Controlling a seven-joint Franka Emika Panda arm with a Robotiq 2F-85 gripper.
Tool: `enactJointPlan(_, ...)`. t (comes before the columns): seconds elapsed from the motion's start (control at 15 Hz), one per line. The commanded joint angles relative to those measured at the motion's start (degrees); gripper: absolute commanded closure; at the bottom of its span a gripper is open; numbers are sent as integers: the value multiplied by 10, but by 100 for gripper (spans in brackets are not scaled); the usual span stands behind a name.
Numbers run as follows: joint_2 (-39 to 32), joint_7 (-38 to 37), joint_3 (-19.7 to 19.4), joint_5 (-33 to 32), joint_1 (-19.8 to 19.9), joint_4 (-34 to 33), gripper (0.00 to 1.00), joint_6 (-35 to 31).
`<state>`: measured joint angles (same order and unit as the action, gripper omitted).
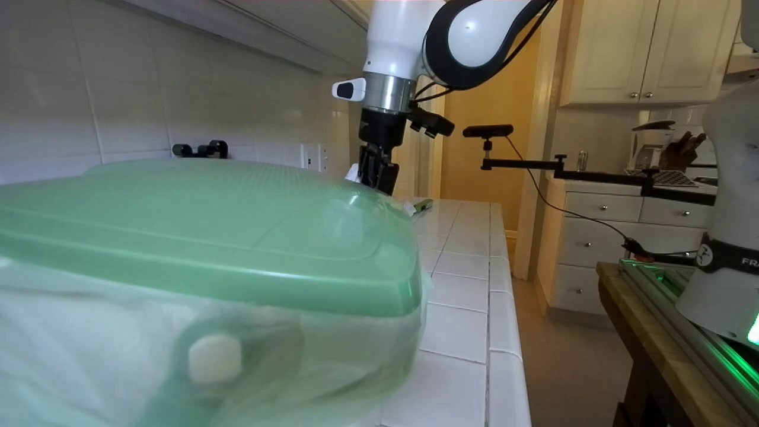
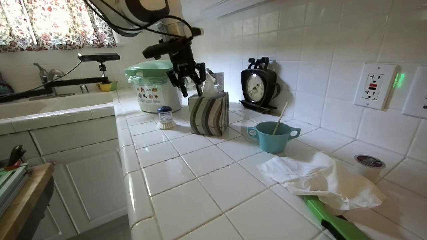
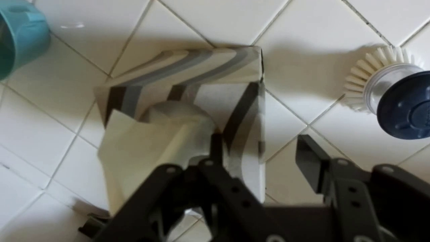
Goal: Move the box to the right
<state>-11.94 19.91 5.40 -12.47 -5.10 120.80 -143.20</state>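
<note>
In an exterior view, saw the striped box point(image 2: 208, 115) just beneath the gripper point(image 2: 192, 93). In an exterior view, could read "FRA" on the robot base point(image 1: 726, 256), well apart from it. In the wrist view, found fingers point(image 3: 311, 163) widely parted, one over the box, one outside.

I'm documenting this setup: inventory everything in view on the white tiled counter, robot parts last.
Striped cardboard tissue box: 1, brown/grey, on counter
Paper tissue: 1, white, atop box
Large lidded tub: 1, green/white, near sink
Bristle brush: 1, blue/cream, beside box
Framed round dial: 1, black, by wall
Two-handled cup: 1, turquoise, near box
Thin stick: 1, tan, in cup
Crumpled sheet: 1, white, near cup
Tool handle: 1, green/black, by sheet
Small lidded pod: 1, pale, by sheet
Printed item: 1, grey, half behind box
Bowl: 1, yellow/green, by sink
Arm: 1, white/black, overhead
Pincer: 1, black, open near box
</note>
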Motion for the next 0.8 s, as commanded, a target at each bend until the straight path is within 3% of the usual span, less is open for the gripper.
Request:
enactJointPlan(0.0,-3,15,1,-15,3,0,21,-9)
enactJointPlan(0.27,-3,14,1,-23,1,1,19,-9)
enactJointPlan(0.33,-3,11,-1,-31,0,1,24,-9)
enactJointPlan(0.73,-7,16,-2,-59,1,0,29,-13)
